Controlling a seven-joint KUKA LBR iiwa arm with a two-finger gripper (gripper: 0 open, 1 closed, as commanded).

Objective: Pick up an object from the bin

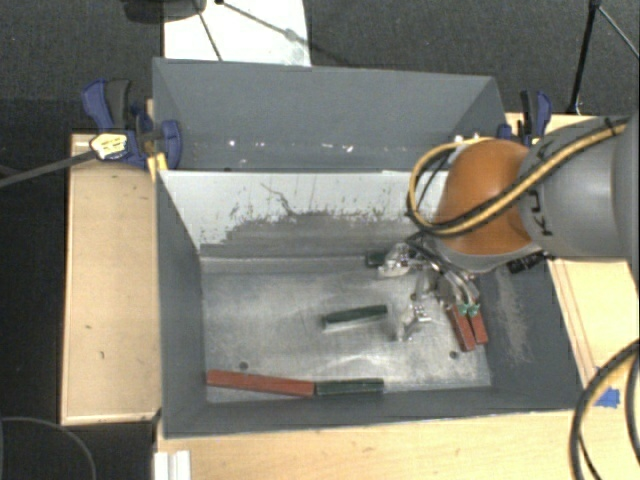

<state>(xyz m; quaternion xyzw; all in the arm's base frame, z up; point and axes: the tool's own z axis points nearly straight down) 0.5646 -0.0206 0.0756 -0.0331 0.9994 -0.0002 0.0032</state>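
Note:
My gripper (418, 313) hangs low over the right part of the bin floor, under the orange wrist cover. Just left of it lies a short dark green bar (355, 317), apart from the gripper by a small gap. Right of the gripper, a red-brown block (468, 326) lies tilted against the right side of the floor, partly hidden by the gripper's metal parts.
Along the bin's front wall lie a long red-brown stick (260, 382) and, end to end with it, a dark green stick (349, 388). The arm and its cables cover the bin's right rim. The left half of the floor is scratched metal.

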